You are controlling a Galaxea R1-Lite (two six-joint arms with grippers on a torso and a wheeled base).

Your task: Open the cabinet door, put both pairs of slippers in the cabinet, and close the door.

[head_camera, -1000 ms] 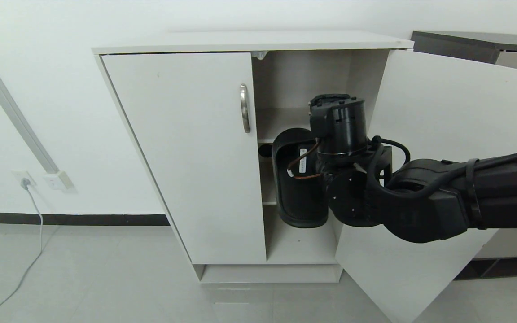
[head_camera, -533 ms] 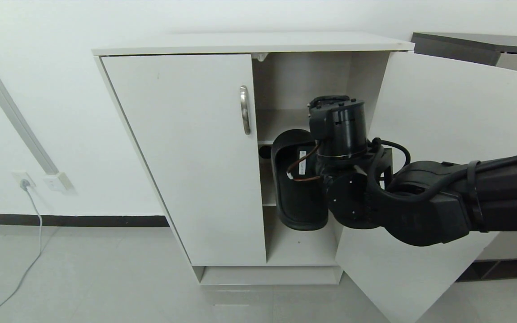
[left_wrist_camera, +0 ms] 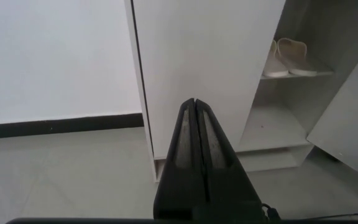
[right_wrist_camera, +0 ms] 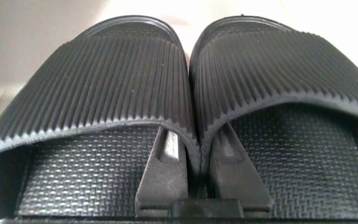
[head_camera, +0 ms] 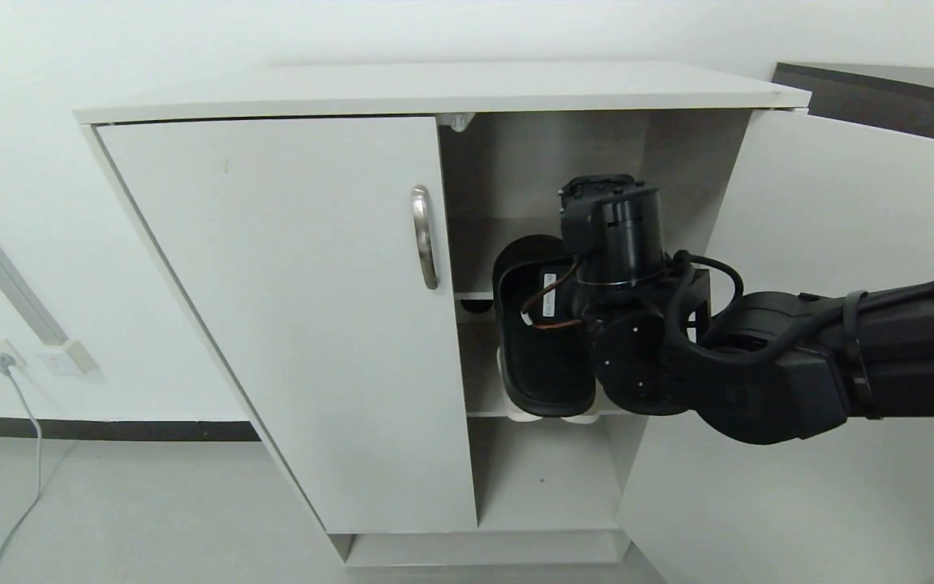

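Observation:
The white cabinet [head_camera: 272, 324] has its left door shut and its right door [head_camera: 840, 243] swung open. A pair of black slippers [head_camera: 540, 357] hangs upright in the opening, at the level of the middle shelf, with my right wrist [head_camera: 613, 235] just beside it. In the right wrist view my right gripper [right_wrist_camera: 197, 168] is shut on the two ribbed straps of the black slippers [right_wrist_camera: 123, 81], pinched side by side. A pale pair of slippers [left_wrist_camera: 288, 56] lies on the middle shelf, peeking out under the black pair [head_camera: 516, 414]. My left gripper [left_wrist_camera: 194, 102] is shut and empty, low in front of the cabinet.
A metal handle [head_camera: 425, 237] sits on the shut left door. A wall socket with a cable [head_camera: 5, 361] is at the far left. Dark furniture [head_camera: 880, 97] stands behind the open door. The bottom compartment [head_camera: 540, 478] holds nothing, and bare floor [left_wrist_camera: 61, 168] lies in front.
The whole head view has shifted and the cabinet looks larger, so the camera has moved. Relative to the cabinet, the black slippers now hang nearer, at the middle shelf.

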